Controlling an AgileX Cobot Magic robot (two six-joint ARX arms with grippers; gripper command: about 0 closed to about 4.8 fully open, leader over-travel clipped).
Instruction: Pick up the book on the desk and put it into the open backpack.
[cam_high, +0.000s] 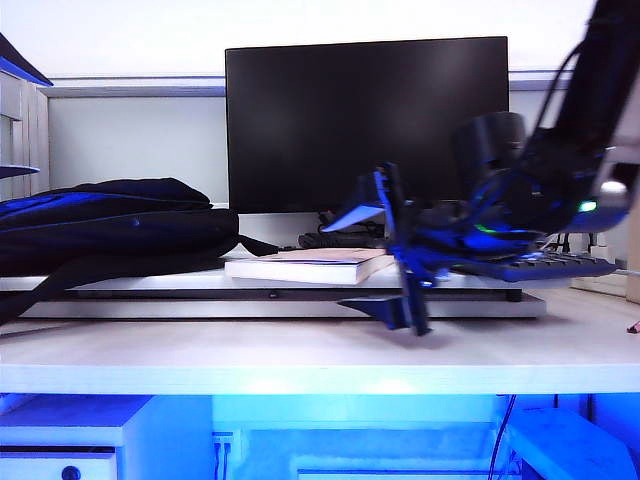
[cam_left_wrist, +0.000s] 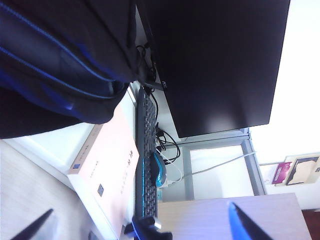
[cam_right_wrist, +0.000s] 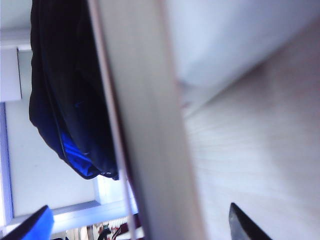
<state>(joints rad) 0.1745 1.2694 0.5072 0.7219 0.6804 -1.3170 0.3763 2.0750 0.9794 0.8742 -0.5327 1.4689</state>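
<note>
Apparently, right gripper (cam_high: 405, 255) agape beside book (cam_high: 310, 265)

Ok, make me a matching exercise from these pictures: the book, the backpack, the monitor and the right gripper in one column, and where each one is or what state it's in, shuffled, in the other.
Column one:
1. book
2. backpack
3. monitor
4. right gripper

Column two:
A. dark screen, standing at the back of the desk
B. open, at the book's right end, nothing in it
C. lying flat on the white riser, just right of the backpack
D. lying on the left part of the riser, strap hanging over the front edge

Pairs: 1-C, 2-D, 3-A, 4-B
</note>
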